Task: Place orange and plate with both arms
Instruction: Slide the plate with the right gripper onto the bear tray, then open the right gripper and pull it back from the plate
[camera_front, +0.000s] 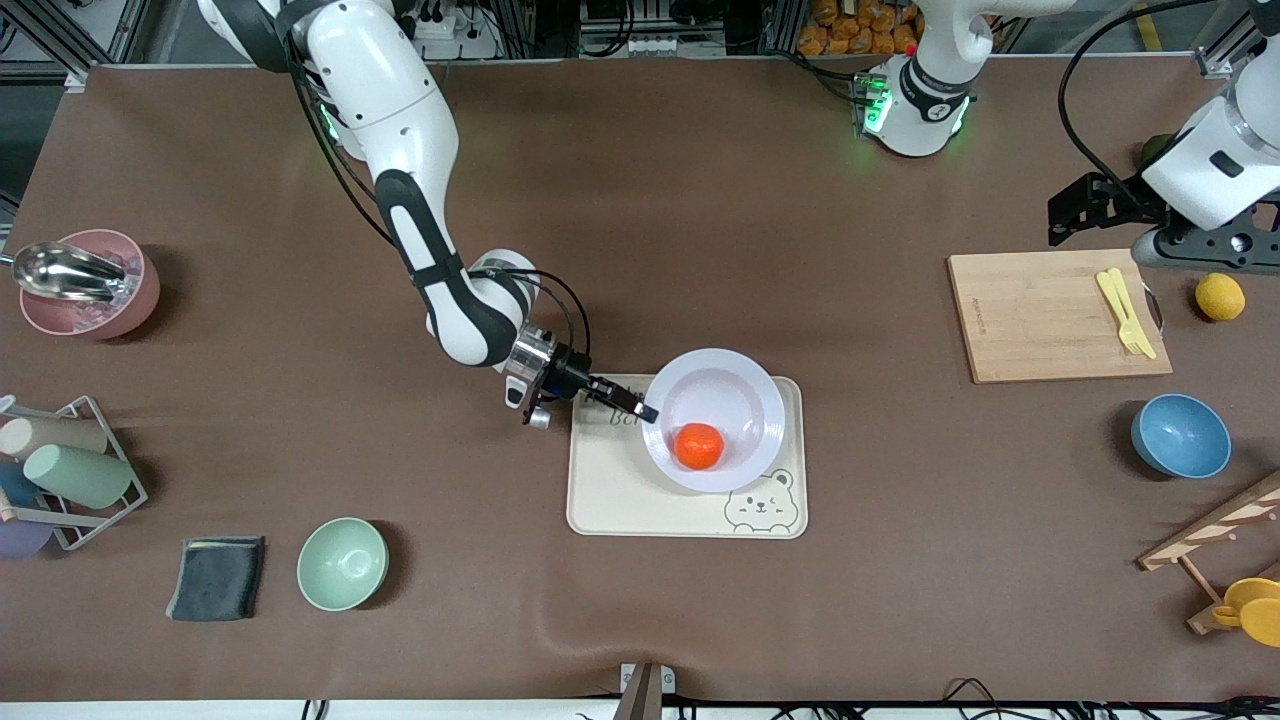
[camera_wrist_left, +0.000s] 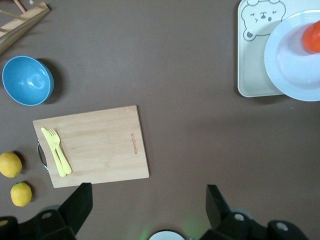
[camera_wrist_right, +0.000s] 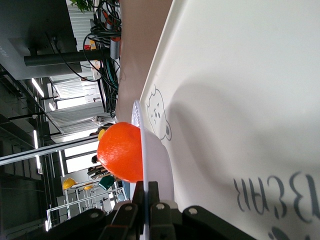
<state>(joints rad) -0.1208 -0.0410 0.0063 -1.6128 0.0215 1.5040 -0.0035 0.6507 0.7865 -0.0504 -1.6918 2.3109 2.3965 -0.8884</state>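
Front view: my right gripper (camera_front: 645, 410) sits just left of the frame's centre, low over the cream bear tray (camera_front: 620, 490), its fingers pinched shut on the rim of the white plate (camera_front: 745, 400) at the edge toward my right arm's end of the table. The plate is held above the tray, overlapping its upper right part in the frame, and the orange (camera_front: 698, 445) lies inside the plate, in the lower left part of its well, close to my fingertips but not touching them. In my right wrist view the plate (camera_wrist_right: 155, 165) shows edge-on, running into the closed fingers (camera_wrist_right: 150, 210) at the bottom of the picture, with the orange (camera_wrist_right: 120, 151) bulging against it at centre left and the tray (camera_wrist_right: 250, 75) filling the right half. My left gripper (camera_front: 1090, 215) hangs at the upper right of the front view, over bare table just above the wooden cutting board (camera_front: 1040, 320), waiting; my left wrist view shows its two fingers (camera_wrist_left: 77, 202) spread wide apart along the bottom edge, holding nothing. That view also takes in the board (camera_wrist_left: 100, 145) with a yellow fork (camera_wrist_left: 56, 151) on it at lower left, a blue bowl (camera_wrist_left: 27, 80) at upper left, and the plate (camera_wrist_left: 292, 65) with the orange (camera_wrist_left: 312, 37) at upper right.
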